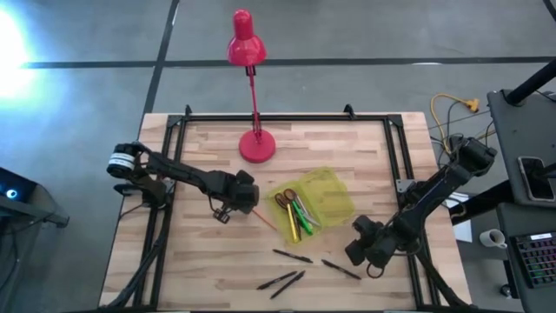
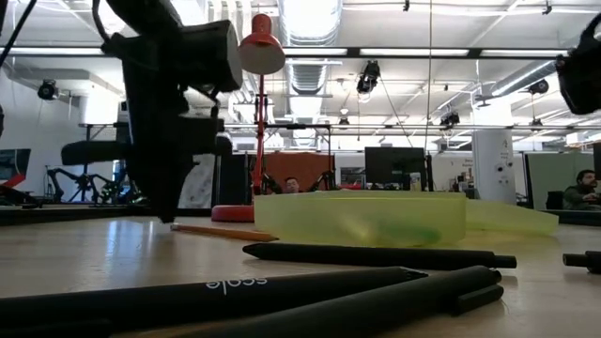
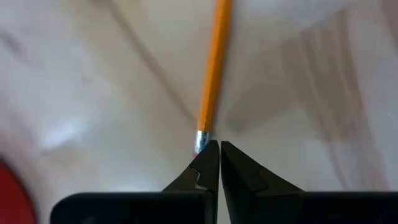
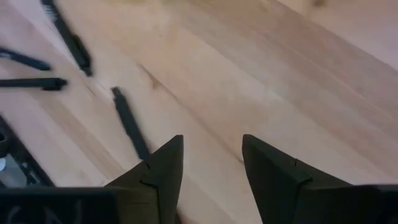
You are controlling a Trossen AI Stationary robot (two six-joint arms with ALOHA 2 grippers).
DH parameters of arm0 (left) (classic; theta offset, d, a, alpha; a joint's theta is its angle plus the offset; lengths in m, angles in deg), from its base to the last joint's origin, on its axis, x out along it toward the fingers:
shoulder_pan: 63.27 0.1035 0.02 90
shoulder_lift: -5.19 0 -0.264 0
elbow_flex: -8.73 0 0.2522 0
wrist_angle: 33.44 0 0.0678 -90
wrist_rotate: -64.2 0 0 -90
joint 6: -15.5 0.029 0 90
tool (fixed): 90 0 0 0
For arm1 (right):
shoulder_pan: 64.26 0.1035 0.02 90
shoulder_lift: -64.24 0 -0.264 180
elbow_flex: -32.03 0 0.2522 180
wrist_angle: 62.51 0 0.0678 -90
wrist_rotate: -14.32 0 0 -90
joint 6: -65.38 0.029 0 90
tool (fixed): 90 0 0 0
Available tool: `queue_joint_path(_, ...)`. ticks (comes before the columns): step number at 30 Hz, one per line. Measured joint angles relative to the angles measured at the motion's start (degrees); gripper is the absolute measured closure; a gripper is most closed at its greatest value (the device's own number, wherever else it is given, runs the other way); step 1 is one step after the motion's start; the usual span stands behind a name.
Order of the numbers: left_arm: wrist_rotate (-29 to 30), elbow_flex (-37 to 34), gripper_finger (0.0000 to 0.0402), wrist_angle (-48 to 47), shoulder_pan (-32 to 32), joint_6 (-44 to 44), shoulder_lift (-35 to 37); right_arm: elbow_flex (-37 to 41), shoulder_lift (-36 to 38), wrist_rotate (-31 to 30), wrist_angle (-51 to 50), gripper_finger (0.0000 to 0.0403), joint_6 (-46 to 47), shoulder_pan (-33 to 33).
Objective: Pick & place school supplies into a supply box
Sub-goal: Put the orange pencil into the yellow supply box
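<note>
We reach for the orange pencil (image 3: pixel 213 68) beside the box (image 1: pixel 323 198).
Our left gripper (image 3: pixel 219 157) is clenched empty at its eraser end; our right gripper (image 4: pixel 211 163) hangs released above the pens (image 1: pixel 340 269).

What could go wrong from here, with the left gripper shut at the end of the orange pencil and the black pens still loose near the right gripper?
The left gripper is shut just at the metal end of the orange pencil, which lies flat on the table; such a small contact may slip or push it away. The right gripper, open over bare wood, has a black pen beside one finger; descending there could knock it aside instead of straddling it.
</note>
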Motion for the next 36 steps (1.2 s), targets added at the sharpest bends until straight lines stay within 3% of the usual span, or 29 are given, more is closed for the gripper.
queue_joint_path(7,1.2,-0.9,0.0401,3.3,0.1,-0.2,3.5,-4.2,0.0,0.0,0.1,0.0264,-11.5,-3.8)
queue_joint_path(17,4.8,-4.2,0.0395,16.2,0.1,-1.0,1.6,-7.5,0.0,-2.9,1.8,0.0266,-29.6,-16.8)
queue_joint_path(22,3.5,-6.7,0.0368,17.1,0.1,-0.6,1.4,-12.1,-1.4,-4.1,2.7,0.0267,-31.6,-20.9)
queue_joint_path(31,0.1,-10.0,0.0354,22.8,-1.5,-2.3,2.7,-29.6,-18.6,-3.3,2.5,0.0276,-32.8,-23.8)
queue_joint_path(36,-10.4,-9.5,0.0354,23.0,-2.8,-3.7,3.9,-39.8,-29.0,0.6,2.4,0.0275,-36.0,-25.8)
